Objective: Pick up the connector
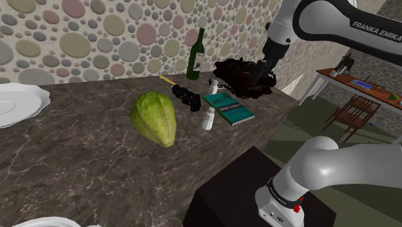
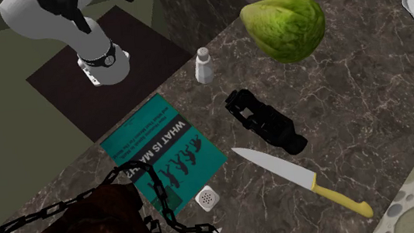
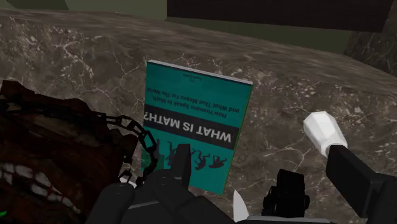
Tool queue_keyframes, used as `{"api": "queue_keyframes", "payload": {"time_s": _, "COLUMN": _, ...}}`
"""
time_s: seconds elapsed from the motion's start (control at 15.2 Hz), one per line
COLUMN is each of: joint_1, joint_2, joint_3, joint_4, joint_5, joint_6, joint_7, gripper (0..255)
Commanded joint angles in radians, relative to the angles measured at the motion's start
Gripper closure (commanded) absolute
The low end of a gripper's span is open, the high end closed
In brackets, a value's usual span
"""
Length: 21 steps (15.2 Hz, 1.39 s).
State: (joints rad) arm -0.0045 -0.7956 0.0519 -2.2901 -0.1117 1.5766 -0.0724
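Task's thing: the connector [image 2: 264,122] is black, knobbly and long. It lies flat on the dark marbled counter [image 2: 352,98], free of me and well apart from my hand.
Beside it: a knife [image 2: 281,169] with a yellow handle lies just next to it on the side of the pebbled wall [image 1: 96,39], roughly parallel to it. A teal book [image 2: 162,151] titled "WHAT IS MATH?" lies on its other side, near but apart.
Shakers: a tall white shaker [image 2: 203,64] stands upright near the connector's end toward the counter edge. A squat white shaker [image 2: 205,198] with holes on top sits by the book's corner.
My hand: the gripper [image 3: 234,165] has its fingers apart and clasps nothing. Past them I see the book's cover and the knife's tip.
Where I am: by the dark red-brown monster figure with its black chain [image 2: 162,198], at the end of the book away from my stand [image 1: 225,193].
Farther out: a big green fruit [image 2: 284,26] lies along the counter past the tall shaker. A green wine bottle [image 1: 196,55] stands against the wall. A white plate [image 1: 22,103] sits at the shoulder view's left edge.
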Motion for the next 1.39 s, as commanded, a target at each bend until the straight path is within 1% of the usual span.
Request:
{"api": "queue_keyframes", "payload": {"time_s": 0.0, "joint_1": 0.000, "joint_2": 0.000, "joint_3": 0.000, "joint_4": 0.000, "joint_5": 0.000, "joint_6": 0.000, "joint_7": 0.000, "gripper": 0}}
{"api": "queue_keyframes", "payload": {"time_s": 0.33, "joint_1": -0.010, "joint_2": 0.225, "joint_3": 0.060, "joint_4": 0.103, "joint_5": 0.013, "joint_6": 0.037, "joint_7": 0.088, "gripper": 0}}
{"api": "queue_keyframes", "payload": {"time_s": 0.66, "joint_1": -0.020, "joint_2": 0.456, "joint_3": 0.112, "joint_4": 0.239, "joint_5": 0.009, "joint_6": 0.046, "joint_7": 0.176, "gripper": 0}}
{"api": "queue_keyframes", "payload": {"time_s": 0.99, "joint_1": -0.020, "joint_2": 0.694, "joint_3": 0.150, "joint_4": 0.408, "joint_5": -0.013, "joint_6": 0.026, "joint_7": 0.262, "gripper": 0}}
{"api": "queue_keyframes", "payload": {"time_s": 1.32, "joint_1": -0.002, "joint_2": 0.940, "joint_3": 0.168, "joint_4": 0.616, "joint_5": -0.044, "joint_6": -0.026, "joint_7": 0.339, "gripper": 0}}
